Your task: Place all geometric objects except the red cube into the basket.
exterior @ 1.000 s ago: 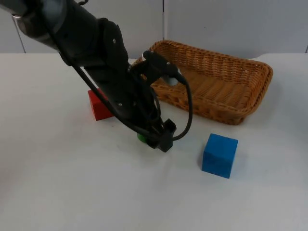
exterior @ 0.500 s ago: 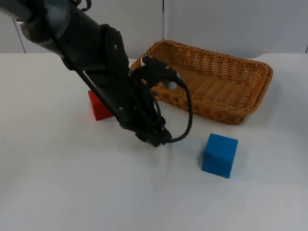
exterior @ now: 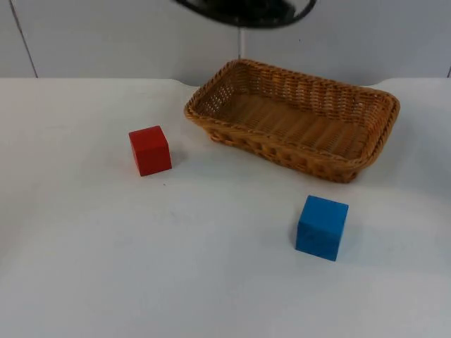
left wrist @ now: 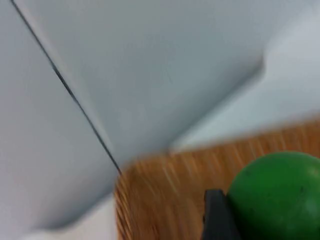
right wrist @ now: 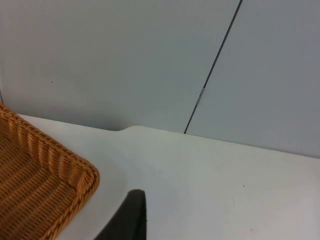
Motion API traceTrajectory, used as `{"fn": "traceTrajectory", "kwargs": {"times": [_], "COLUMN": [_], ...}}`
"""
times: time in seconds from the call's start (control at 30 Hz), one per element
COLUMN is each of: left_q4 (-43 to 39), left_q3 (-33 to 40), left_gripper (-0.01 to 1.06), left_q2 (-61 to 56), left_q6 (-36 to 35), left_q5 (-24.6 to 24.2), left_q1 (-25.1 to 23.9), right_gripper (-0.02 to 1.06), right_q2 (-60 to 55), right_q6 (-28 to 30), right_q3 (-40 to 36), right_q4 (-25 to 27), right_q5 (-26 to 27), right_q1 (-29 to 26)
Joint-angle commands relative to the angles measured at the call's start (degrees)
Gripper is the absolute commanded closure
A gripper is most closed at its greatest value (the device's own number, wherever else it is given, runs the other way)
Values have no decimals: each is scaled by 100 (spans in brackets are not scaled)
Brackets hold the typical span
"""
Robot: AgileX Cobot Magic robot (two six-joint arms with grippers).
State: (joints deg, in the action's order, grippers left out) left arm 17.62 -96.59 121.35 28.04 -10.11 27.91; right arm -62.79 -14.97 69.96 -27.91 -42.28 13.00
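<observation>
The green ball (left wrist: pixel 280 187) sits in my left gripper (left wrist: pixel 267 220), which is shut on it above the wicker basket (left wrist: pixel 155 200); a black fingertip (left wrist: pixel 215 222) presses its side. In the top view part of the left arm (exterior: pixel 243 10) hangs at the upper edge, high over the basket (exterior: pixel 282 156). A blue cube (exterior: pixel 322 227) lies on the table in front of the basket. To the basket's left rests the red cube (exterior: pixel 150 150). My right gripper (right wrist: pixel 127 217) waits beside a corner of the basket (right wrist: pixel 45 190), above bare table.
The grey partition wall (exterior: pixel 352 35) rises right behind the basket. White table top (exterior: pixel 176 267) stretches wide in front of both cubes.
The left arm has lifted from the table beside the red cube, carrying the green ball up and back over the basket. The spot where the ball lay is now bare.
</observation>
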Motion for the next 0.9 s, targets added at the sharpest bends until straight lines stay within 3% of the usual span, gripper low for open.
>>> {"fn": "traceTrajectory", "kwargs": {"times": [0.0,0.13,0.2,0.43,0.5,0.53,0.57,0.6,0.67,0.7,0.73,0.87], "left_q4": [1,100,100,100,100,77,77,51,128,128,128,158], "left_q3": [-347,-1204,-1455,-1519,-1505,-1505,-1505,-1505,-1544,-1544,-1596,-1815], "left_gripper": [105,105,105,105,93,81,81,67,17,17,1,2], "left_q2": [242,923,1216,1754,1859,1859,1859,1859,1859,1859,1859,1774], "left_q6": [-179,-534,-595,-631,-796,-796,-796,-796,-796,-796,-796,-796], "left_q5": [54,-515,-571,-588,-732,-775,-775,-775,-775,-775,-817,-1386], "left_q1": [3,3,3,3,43,68,68,87,126,126,141,141], "right_gripper": [0,0,0,0,0,0,0,0,0,0,0,0], "right_q2": [39,39,39,39,39,39,39,39,39,39,39,39], "right_q6": [43,43,43,43,43,43,43,43,43,43,43,43], "right_q3": [32,32,32,32,32,32,32,32,32,32,32,32], "right_q4": [-46,-46,-46,-46,-46,-46,-46,-46,-46,-46,-23,-23], "right_q5": [98,161,161,161,172,172,172,172,172,172,160,160], "right_q1": [32,32,32,32,32,32,32,32,32,32,32,32]}}
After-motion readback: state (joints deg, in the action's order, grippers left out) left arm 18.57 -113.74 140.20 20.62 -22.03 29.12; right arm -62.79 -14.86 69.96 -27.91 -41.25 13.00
